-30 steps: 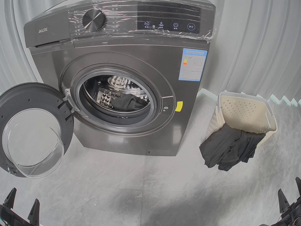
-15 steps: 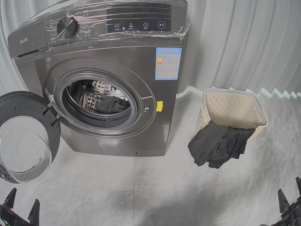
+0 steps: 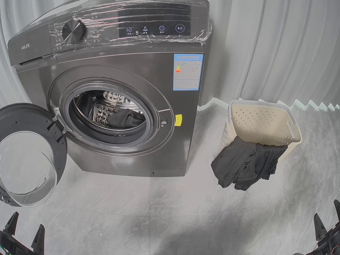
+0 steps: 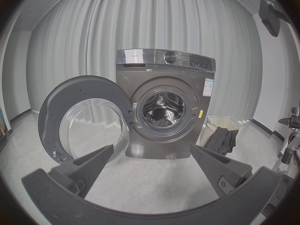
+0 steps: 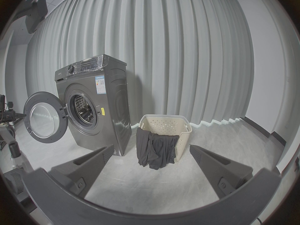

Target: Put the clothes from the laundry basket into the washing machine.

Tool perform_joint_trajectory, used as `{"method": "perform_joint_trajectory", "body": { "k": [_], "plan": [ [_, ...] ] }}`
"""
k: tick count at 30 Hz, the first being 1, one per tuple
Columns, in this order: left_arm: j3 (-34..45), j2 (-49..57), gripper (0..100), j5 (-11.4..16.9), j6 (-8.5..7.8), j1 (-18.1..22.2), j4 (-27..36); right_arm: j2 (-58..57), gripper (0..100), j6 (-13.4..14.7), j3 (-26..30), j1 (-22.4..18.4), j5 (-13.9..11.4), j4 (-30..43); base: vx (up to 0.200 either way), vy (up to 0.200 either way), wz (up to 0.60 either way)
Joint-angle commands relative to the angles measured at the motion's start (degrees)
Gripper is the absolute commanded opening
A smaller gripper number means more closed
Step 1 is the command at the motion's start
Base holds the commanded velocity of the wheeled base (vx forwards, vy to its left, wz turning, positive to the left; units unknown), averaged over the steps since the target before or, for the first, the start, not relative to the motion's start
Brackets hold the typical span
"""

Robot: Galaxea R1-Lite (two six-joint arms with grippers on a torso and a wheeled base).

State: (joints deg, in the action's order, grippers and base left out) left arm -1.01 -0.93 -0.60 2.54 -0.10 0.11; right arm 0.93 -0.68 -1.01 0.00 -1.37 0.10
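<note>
Closest to me, low in front of the washing machine, both arms hang over the grey floor with nothing in them: the left jaws stand spread wide, and the right jaws stand spread just as wide. Neither is near the cloth. A little further in, the round door is swung fully open on the machine's left side, so the drum mouth is free. Inside the drum lies one dark garment. Just beside the machine, on its right, stands the cream laundry basket, and the black clothes spill over its front rim and hang down towards the floor. Behind the machine falls a pale pleated curtain. Over the last second the whole head view has swung, so the machine now sits further left and the basket nearer the middle. That is the camera turning, not the things moving, for the basket keeps its place by the machine. I take it the robot is facing round for the next garment, and the task looks partly done.
</note>
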Motion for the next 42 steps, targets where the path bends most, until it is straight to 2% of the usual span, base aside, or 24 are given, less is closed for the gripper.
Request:
{"method": "perform_joint_trajectory", "body": {
  "k": [1,37,42],
  "plan": [
    [0.92,0.75,100,-0.02,0.01,0.01,-0.02,-0.93,100,-0.02,0.92,0.0,-0.04,-0.01,0.0,-0.2,0.0],
    [0.92,0.75,100,-0.02,0.01,0.01,0.07,-0.93,100,-0.02,0.92,0.0,-0.04,-0.01,0.0,-0.2,0.0],
    [0.84,0.75,100,-0.11,0.1,0.01,0.07,-0.84,100,-0.02,0.92,0.0,-0.04,-0.01,0.0,0.0,0.0]
  ]
}}
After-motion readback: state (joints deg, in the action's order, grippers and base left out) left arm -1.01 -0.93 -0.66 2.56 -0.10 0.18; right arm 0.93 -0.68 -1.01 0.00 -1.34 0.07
